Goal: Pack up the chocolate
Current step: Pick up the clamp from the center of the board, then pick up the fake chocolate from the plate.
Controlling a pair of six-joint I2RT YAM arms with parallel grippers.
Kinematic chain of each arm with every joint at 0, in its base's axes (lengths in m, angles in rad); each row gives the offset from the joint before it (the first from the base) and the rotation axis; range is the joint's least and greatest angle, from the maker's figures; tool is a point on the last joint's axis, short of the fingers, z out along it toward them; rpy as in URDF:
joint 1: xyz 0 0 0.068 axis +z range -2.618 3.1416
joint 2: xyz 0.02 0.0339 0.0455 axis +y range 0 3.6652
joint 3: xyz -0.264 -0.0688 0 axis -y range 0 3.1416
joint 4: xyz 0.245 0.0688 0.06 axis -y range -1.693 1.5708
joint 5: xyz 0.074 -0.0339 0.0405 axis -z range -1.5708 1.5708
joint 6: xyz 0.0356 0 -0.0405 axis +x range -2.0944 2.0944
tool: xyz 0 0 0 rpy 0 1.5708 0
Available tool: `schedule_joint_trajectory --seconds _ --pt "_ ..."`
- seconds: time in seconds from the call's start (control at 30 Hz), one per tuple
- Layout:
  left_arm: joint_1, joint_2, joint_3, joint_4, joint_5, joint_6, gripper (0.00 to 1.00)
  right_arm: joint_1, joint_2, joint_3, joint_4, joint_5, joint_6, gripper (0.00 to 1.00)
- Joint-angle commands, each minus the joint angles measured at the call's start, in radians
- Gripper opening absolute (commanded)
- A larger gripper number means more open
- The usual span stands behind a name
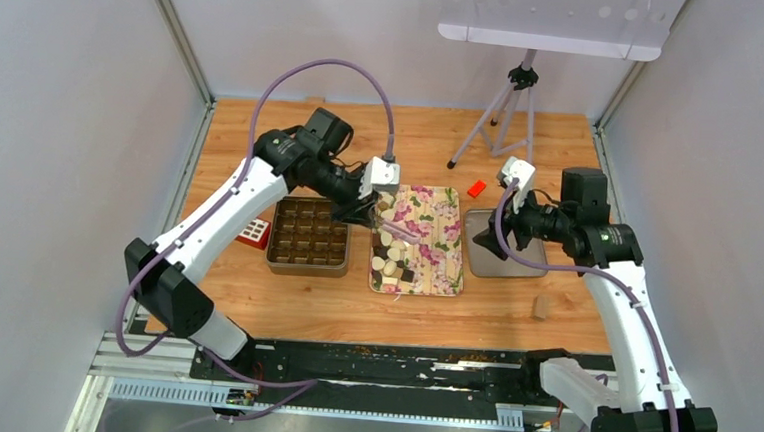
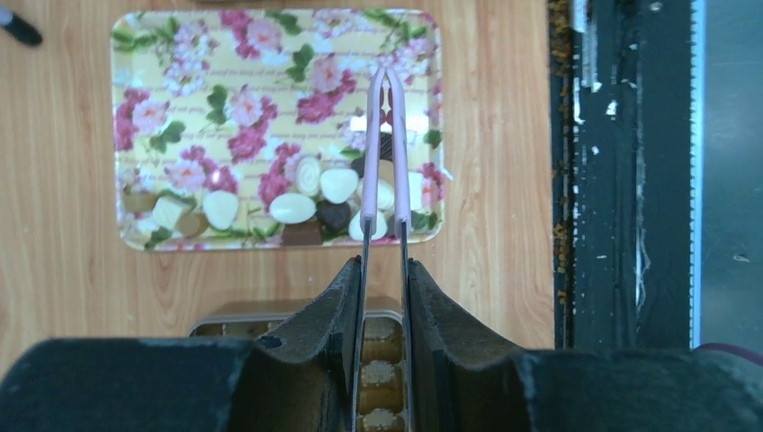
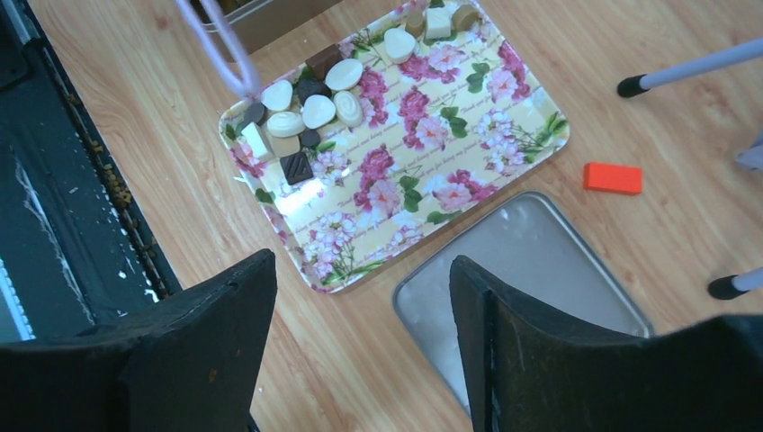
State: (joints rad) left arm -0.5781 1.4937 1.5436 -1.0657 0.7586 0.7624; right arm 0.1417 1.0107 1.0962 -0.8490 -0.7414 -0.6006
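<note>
While left end effector (image 2: 384, 270) clenches tweezers (image 2: 385, 135) over chocolate (image 2: 315, 193) heaped on floral tray (image 2: 180, 54), right end effector (image 3: 360, 279) hangs released. Step: pick. Next: spread tips, straddle one piece, carry to box (image 1: 307, 233).

Pale grey walls (image 1: 64, 106) on three sides, aluminium posts (image 1: 176, 28) in corners; light wooden tabletop (image 1: 352, 314); black rail (image 1: 379, 361) along near edge; tripod (image 1: 522, 80) at back; white perforated panel (image 1: 560, 22) overhead.
</note>
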Motion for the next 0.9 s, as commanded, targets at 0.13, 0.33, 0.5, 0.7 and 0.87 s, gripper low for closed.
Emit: schedule_joint_trajectory --seconds 0.13,0.33,0.5,0.7,0.87 --pt "-0.039 0.245 0.339 -0.133 -0.419 -0.31 0.23 -0.004 0.008 -0.046 0.125 -0.006 0.154 0.7" --pt "-0.04 0.388 0.463 -0.152 -0.589 -0.496 0.29 -0.004 -0.012 -0.078 0.138 -0.01 0.17 0.69" --pt "-0.04 0.42 0.485 -0.093 -0.675 -0.548 0.39 -0.004 -0.015 -0.096 0.168 -0.028 0.196 0.69" --pt "-0.039 0.496 0.54 -0.065 -0.728 -0.632 0.42 -0.004 -0.011 -0.102 0.174 -0.028 0.202 0.69" --pt "-0.039 0.515 0.537 -0.009 -0.797 -0.737 0.44 -0.004 -0.008 -0.095 0.154 -0.04 0.2 0.69"
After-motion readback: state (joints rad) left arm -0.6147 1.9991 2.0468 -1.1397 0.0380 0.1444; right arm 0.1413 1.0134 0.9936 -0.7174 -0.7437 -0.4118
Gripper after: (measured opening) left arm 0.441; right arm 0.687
